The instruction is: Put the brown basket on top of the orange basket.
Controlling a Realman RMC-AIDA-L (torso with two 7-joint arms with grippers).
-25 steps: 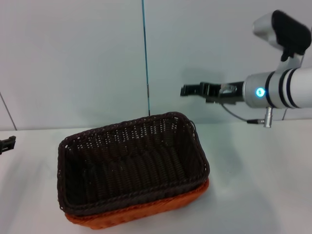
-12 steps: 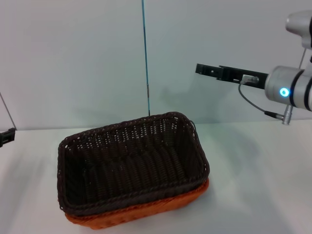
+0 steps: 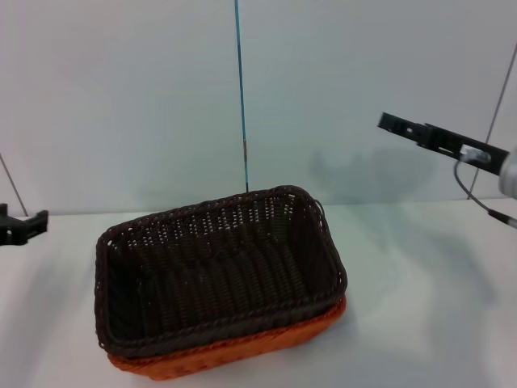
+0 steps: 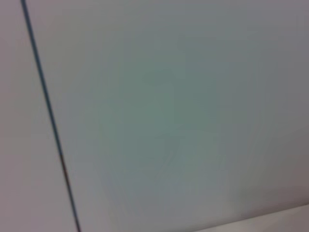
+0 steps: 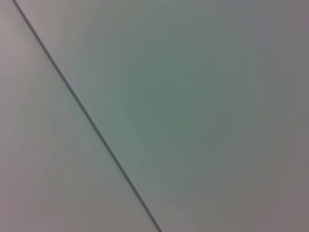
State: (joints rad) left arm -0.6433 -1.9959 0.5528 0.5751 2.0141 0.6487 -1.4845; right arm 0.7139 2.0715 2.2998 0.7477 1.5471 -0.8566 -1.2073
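Sitting nested on the orange basket [image 3: 242, 356], the brown basket [image 3: 218, 271] needs only untouched, clear retreat; right gripper [image 3: 400, 124] open and empty.

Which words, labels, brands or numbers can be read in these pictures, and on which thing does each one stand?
None: no readable text shows in any view.
Brown basket: plain weave, no label.
Orange basket: plain weave, no label.
Right end effector and left end effector: no marking that shows.
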